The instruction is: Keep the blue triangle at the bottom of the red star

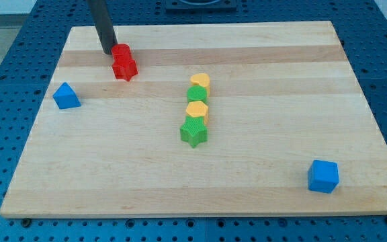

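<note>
The red star lies near the view's top left, touching a second small red block just above it. The blue triangle sits to the view's lower left of the star, well apart from it. My tip rests on the board right beside the upper red block, on its left side, above and left of the red star.
A column of blocks stands mid-board: a yellow block, a green block, a yellow block and a green star. A blue cube sits at the view's bottom right. The wooden board lies on a blue perforated table.
</note>
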Controlling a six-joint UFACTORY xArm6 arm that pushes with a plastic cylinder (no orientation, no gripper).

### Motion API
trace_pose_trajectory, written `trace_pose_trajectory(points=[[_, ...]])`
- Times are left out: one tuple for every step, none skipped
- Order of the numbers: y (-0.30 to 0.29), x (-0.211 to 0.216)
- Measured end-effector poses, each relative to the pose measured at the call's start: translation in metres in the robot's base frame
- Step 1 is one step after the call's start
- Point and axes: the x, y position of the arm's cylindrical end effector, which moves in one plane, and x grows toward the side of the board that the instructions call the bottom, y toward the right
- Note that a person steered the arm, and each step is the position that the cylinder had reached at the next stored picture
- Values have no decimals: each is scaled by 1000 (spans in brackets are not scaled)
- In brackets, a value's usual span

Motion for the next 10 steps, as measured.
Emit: trace_pose_trajectory(points=[[3, 4], [4, 5], [-31, 5], [-101, 10], [-113, 16], [-113, 22], [-113, 56], [-113, 88], [-113, 110], [-94, 122]])
